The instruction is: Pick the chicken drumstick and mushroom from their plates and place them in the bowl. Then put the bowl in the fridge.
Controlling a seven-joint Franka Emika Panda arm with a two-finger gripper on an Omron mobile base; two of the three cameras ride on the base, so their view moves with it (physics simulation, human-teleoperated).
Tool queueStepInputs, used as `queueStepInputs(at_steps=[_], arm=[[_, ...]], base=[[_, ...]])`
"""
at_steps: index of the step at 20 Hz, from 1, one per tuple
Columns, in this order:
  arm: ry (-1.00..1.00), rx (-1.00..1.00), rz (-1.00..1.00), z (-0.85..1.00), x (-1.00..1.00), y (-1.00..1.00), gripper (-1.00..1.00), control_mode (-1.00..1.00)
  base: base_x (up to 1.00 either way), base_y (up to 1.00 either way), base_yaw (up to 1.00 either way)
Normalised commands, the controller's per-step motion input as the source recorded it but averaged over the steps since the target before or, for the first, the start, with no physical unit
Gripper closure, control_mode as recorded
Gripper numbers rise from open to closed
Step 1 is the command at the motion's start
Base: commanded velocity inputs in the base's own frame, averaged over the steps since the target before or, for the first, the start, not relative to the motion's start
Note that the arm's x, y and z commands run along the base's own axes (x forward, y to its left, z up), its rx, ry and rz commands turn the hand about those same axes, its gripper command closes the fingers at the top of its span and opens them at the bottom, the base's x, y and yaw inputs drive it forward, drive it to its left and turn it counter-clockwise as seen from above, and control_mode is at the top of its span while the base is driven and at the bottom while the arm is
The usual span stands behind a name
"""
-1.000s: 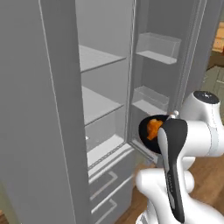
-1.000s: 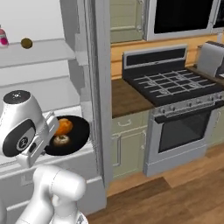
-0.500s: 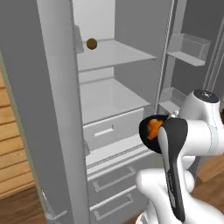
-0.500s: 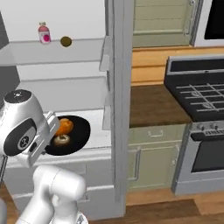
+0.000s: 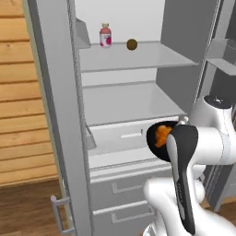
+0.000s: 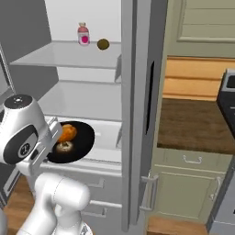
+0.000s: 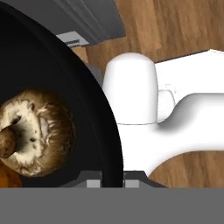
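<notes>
The fridge (image 5: 60,115) stands with its door open, and its white inner shelves are visible in both base views. On the upper shelf there is a small bottle with a pink label (image 5: 105,36) and, beside it, a round olive-brown ball (image 5: 132,44); the two are near each other but apart. The shelf under them appears bare, and lower there are grey drawers with bar handles (image 5: 122,188).

The black bowl (image 6: 73,142) is held in the air in front of the fridge, at about the height of the white drawer below the middle shelf. The gripper (image 7: 111,180) is closed narrow on the rim of the bowl: in the hand view the two dark finger tips sit at both sides of the black wall, one inside and one outside.

Inside the bowl lie the chicken drumstick (image 6: 67,133) and the mushroom (image 7: 37,133). In the right base view the orange-brown drumstick is toward the fridge side and the mushroom is just beside it, nearer to the arm; they seem to touch. In the hand view the mushroom lies with its pale underside and short stem facing the camera.

To the right of the fridge there is a dark wooden counter (image 6: 197,126) above pale green cabinets (image 6: 183,188)
</notes>
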Motion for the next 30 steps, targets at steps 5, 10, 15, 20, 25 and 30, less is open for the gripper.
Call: queueStepInputs(at_steps=[5, 10, 15, 20, 25, 30], arm=[[0.0, 0.0, 0.0, 0.0, 0.0, 0.0, 1.0, 1.0], [0.0, 0.0, 0.0, 0.0, 0.0, 0.0, 1.0, 1.0], [0.0, 0.0, 0.0, 0.0, 0.0, 0.0, 1.0, 1.0], [0.0, -0.03, 0.08, 0.0, -0.08, 0.11, 1.0, -1.0], [-0.09, -0.1, 0.24, 0.23, -0.31, 0.11, 1.0, -1.0], [-0.1, -0.06, 0.2, 0.04, 0.2, 0.0, 1.0, -1.0]], base=[[0.77, 0.0, 0.21], [0.57, 0.07, 0.01], [0.03, 0.07, 0.0], [0.0, 0.14, 0.02], [0.0, 0.0, 0.0], [0.0, 0.0, 0.0]])
